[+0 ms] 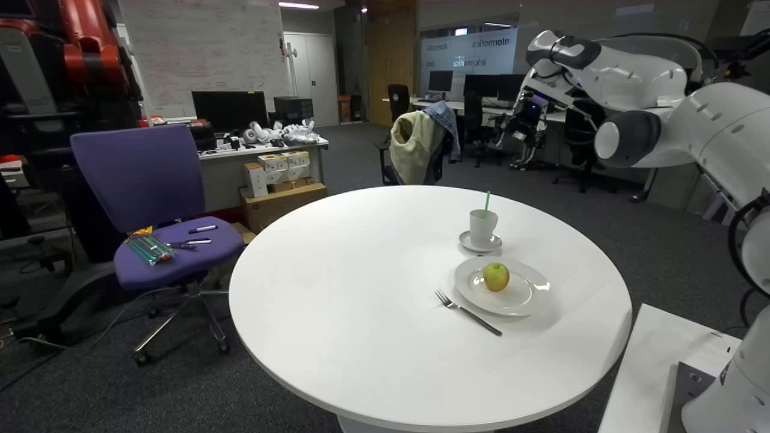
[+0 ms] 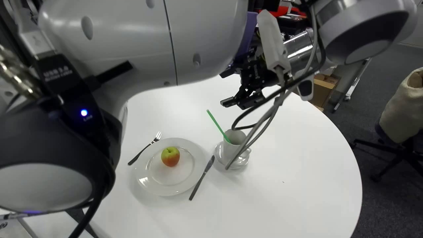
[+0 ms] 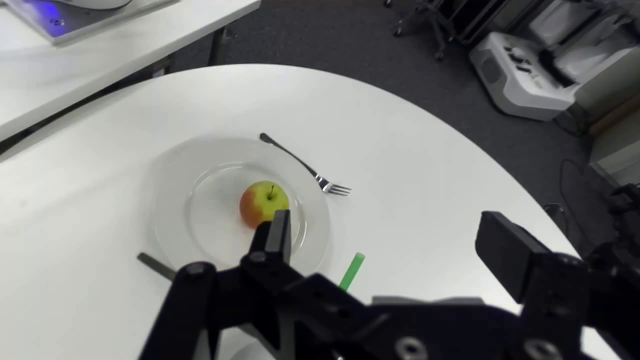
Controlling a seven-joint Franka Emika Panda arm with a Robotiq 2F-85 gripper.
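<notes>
Green straw (image 2: 218, 125) leans in the cup (image 1: 482, 230), below and clear of the parted jaws.

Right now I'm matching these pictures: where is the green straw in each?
In an exterior view: straw right of centre, standing in the cup.
In an exterior view: straw near centre, leaning left.
In the wrist view: straw below centre, lower part hidden by the claw.
Shared landmark: the apple on the plate.
</notes>
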